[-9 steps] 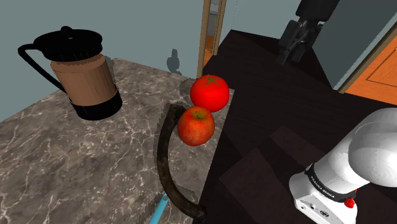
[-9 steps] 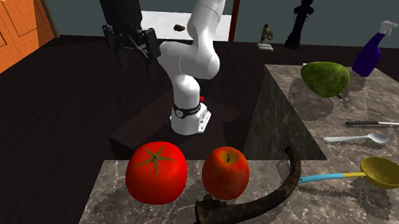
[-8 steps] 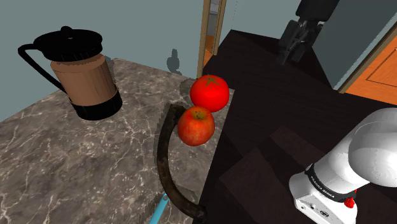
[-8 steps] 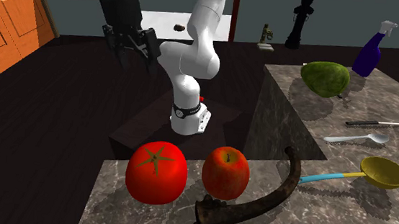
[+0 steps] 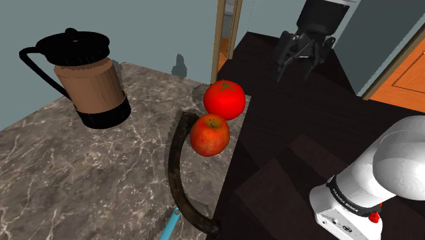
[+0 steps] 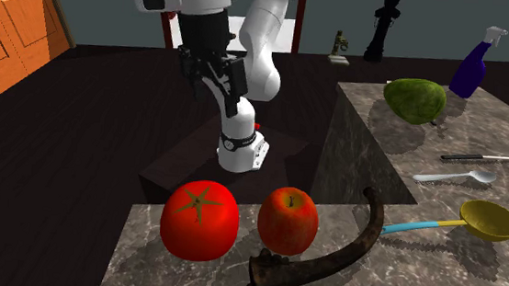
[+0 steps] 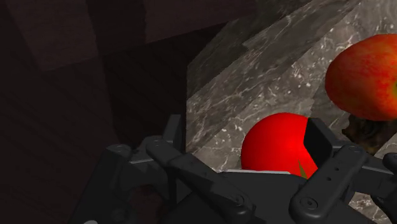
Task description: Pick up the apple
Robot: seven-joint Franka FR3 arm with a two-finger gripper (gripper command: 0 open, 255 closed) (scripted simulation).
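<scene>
Black gripper (image 5: 296,67) now nearer apple (image 5: 209,134)

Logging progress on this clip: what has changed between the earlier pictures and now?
The gripper has swung toward the shoulder view's left and a little lower, nearer the edge of the counter. It is open and holds nothing. The apple, the tomato beside it, the curved horn and the coffee press stayed where they were.
</scene>
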